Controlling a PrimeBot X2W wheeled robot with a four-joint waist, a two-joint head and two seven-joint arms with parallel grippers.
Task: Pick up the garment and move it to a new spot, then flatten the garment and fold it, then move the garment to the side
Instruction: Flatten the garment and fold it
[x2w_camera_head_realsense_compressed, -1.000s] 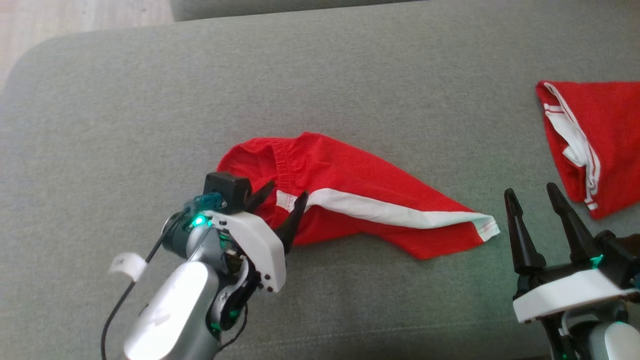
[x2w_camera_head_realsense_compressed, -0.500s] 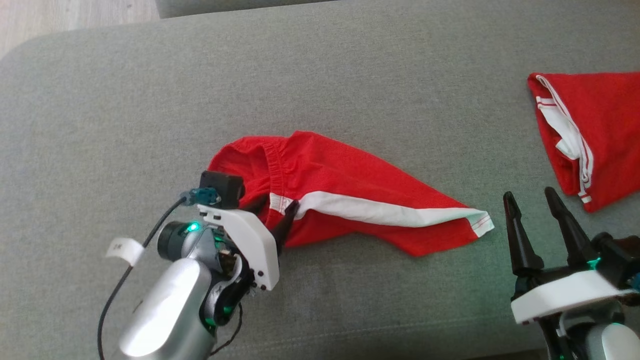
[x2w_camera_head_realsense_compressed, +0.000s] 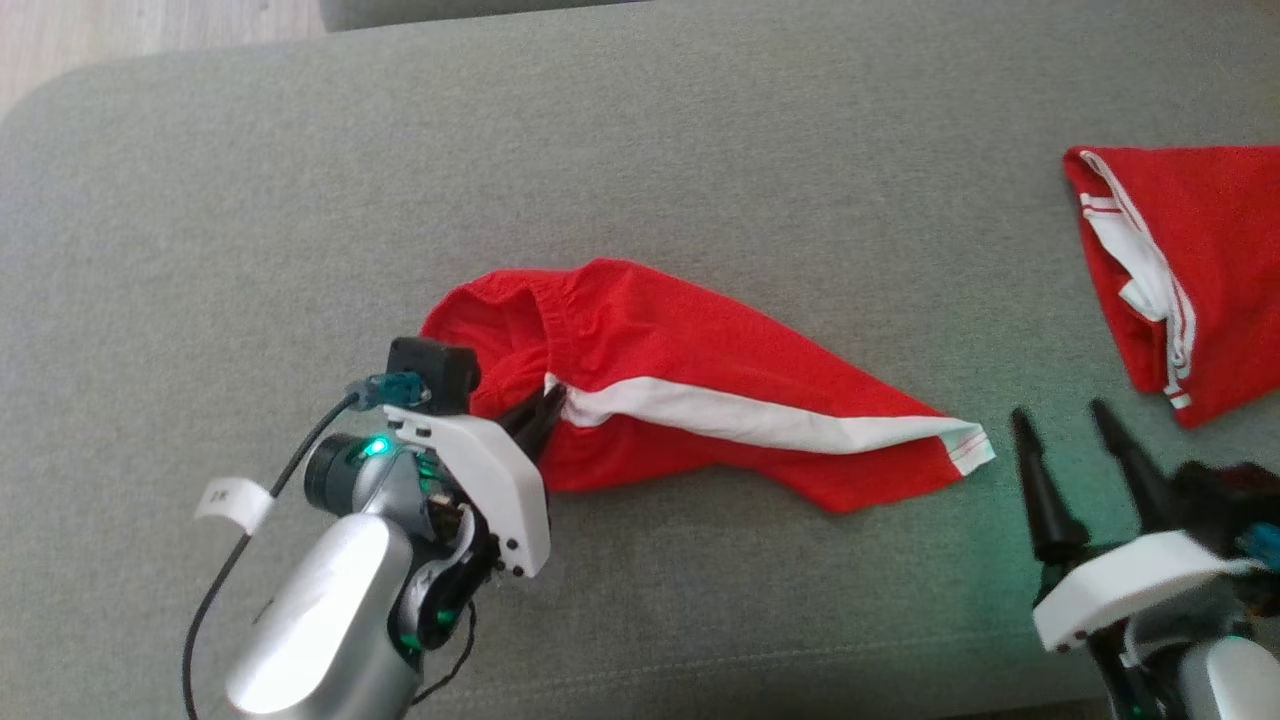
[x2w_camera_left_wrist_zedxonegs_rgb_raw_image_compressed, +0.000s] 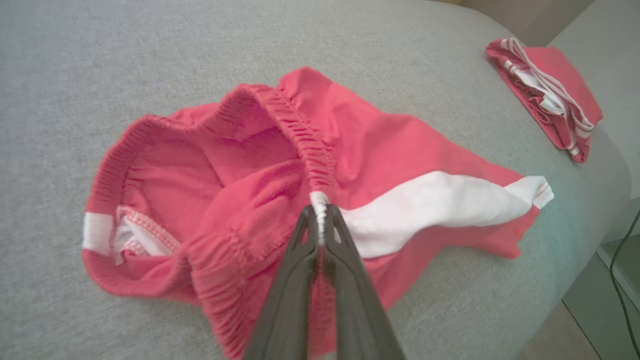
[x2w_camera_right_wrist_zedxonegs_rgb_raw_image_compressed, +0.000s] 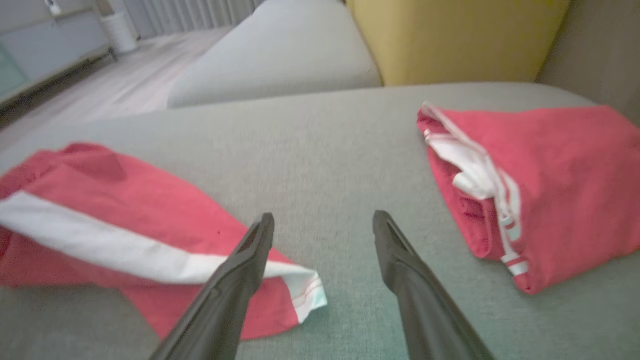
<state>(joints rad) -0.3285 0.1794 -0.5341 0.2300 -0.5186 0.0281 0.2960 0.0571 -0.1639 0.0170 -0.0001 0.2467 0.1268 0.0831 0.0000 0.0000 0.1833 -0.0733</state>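
Left pincer (x2w_camera_left_wrist_zedxonegs_rgb_raw_image_compressed: 320, 215) has just clamped onto the shorts' (x2w_camera_head_realsense_compressed: 700, 350) waistband (x2w_camera_left_wrist_zedxonegs_rgb_raw_image_compressed: 300, 135), a firm hold for lifting; right pincer (x2w_camera_head_realsense_compressed: 1060, 415) waits, spread apart.

Two garments, loose garment (x2w_camera_head_realsense_compressed: 700, 350), folded garment (x2w_camera_head_realsense_compressed: 1210, 250); two pincers, left pincer (x2w_camera_head_realsense_compressed: 553, 395), right pincer (x2w_camera_head_realsense_compressed: 1060, 412)

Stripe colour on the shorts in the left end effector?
White stripe on red shorts; clearest in the left wrist view.
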